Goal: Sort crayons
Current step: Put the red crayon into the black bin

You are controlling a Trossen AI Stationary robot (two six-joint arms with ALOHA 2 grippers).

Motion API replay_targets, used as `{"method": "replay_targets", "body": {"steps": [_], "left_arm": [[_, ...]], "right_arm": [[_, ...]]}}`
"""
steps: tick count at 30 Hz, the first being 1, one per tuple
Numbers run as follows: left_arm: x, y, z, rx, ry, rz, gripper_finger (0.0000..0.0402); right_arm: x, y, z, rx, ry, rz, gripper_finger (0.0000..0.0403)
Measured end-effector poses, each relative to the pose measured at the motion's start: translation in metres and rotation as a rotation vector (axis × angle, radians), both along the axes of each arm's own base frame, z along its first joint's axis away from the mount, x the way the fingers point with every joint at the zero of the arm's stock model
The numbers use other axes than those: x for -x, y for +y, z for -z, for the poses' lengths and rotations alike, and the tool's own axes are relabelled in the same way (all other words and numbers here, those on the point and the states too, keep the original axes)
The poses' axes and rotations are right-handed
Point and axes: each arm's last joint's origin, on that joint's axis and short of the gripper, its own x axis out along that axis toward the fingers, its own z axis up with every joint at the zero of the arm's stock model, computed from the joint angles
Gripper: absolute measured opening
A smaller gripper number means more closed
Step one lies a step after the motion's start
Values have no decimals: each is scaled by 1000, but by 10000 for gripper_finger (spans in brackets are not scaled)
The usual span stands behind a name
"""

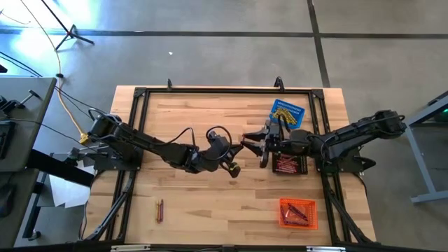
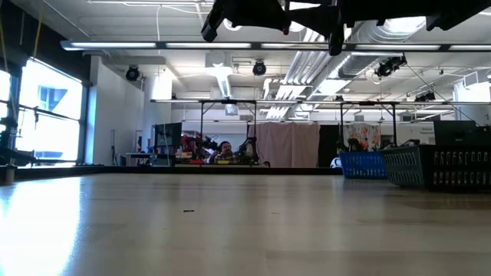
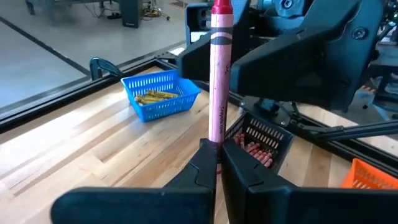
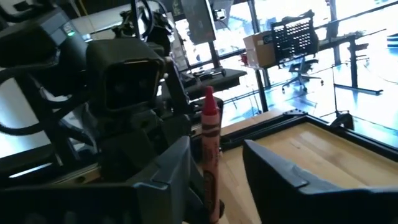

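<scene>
You're mid-handover at frame centre: left gripper [image 3: 214, 163] clamps the pink wax crayon [image 3: 219, 74], right gripper [image 4: 217, 165] open around it. Loose crayons [image 1: 160, 208] remain lower left.

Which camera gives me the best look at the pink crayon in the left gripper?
Left wrist view: the pink crayon stands upright, pinched at its base by the left gripper. The right wrist view shows it between the right gripper's open fingers. From above it's hidden among the grippers; the low view misses it.
</scene>
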Motion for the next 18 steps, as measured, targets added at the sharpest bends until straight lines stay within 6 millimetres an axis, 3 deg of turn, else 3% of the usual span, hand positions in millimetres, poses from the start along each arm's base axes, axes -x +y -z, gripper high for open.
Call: {"method": "replay_targets", "body": {"steps": [8, 18], "left_arm": [[-1, 0, -3, -35, -8, 17, 0], [-1, 0, -3, -65, 5, 12, 19]], "right_arm": [[0, 1, 0, 16, -1, -46, 16], [0, 1, 0, 41, 2, -46, 9]]}}
